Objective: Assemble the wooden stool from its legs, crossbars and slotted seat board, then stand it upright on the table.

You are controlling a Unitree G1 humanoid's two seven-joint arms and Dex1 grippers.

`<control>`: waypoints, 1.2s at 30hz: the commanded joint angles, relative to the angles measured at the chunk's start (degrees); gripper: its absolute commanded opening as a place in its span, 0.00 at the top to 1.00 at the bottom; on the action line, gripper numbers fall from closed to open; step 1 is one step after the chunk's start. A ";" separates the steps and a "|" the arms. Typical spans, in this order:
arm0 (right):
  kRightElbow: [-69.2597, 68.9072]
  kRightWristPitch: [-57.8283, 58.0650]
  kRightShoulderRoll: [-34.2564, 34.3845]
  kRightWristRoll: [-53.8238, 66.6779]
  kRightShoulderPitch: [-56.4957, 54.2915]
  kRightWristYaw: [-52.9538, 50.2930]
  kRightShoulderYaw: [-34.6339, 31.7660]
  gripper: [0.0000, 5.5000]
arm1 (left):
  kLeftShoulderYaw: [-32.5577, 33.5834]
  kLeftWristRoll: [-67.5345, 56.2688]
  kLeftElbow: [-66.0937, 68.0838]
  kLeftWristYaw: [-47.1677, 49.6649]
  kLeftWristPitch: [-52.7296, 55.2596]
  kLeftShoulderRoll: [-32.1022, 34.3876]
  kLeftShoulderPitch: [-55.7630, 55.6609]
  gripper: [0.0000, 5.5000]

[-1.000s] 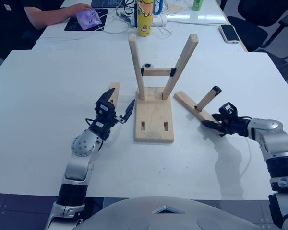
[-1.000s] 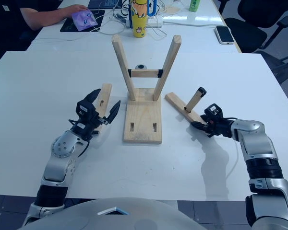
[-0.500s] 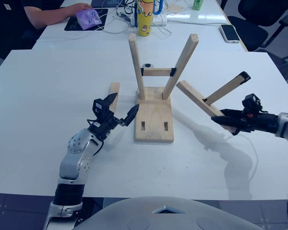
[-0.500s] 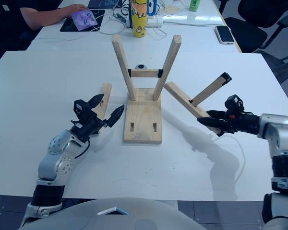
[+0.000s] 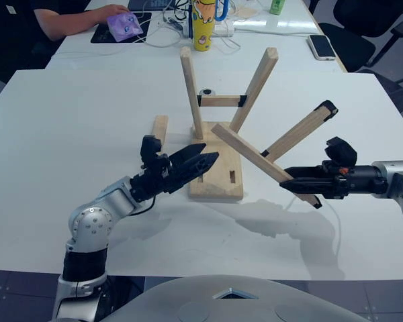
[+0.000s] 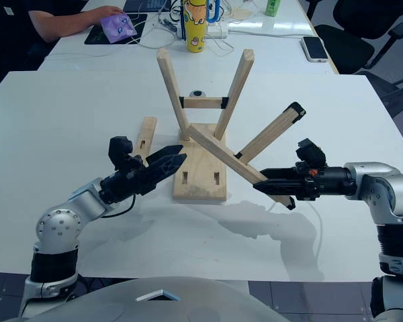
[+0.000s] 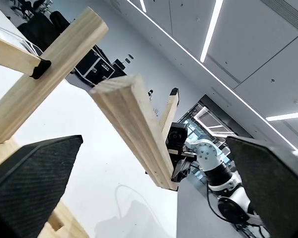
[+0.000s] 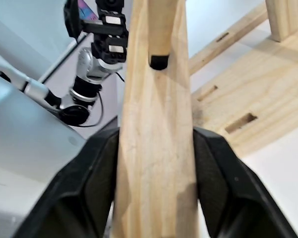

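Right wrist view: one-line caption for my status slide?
Jaws clamped on both sides of the wooden leg piece, with the slotted seat board lying beyond it.

The raised leg piece [image 5: 247, 153] covers part of the seat board [image 5: 218, 188]; the left end effector [image 5: 210, 151] hides the near end of the loose leg [image 5: 160, 127].

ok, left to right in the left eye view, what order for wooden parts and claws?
Order: loose leg lying flat → left claw, open → right claw, shut on the leg-and-crossbar piece. Seat board and upright legs overlap these, so skipped.
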 commanded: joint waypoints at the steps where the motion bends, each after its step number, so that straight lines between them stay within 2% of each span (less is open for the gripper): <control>1: -2.25 2.22 1.85 3.28 -1.03 -1.37 0.20 0.63 | -0.48 -2.97 -0.15 1.08 2.30 -0.78 -1.42 0.02; 16: -5.20 3.70 2.33 5.53 0.80 -0.63 4.11 0.63 | -0.89 -4.58 -0.01 2.17 3.08 -2.35 -2.87 0.02; 36: -3.63 2.84 2.82 5.81 -0.86 -1.21 5.23 0.63 | -0.60 -7.08 0.59 1.59 6.16 -0.13 -2.11 0.55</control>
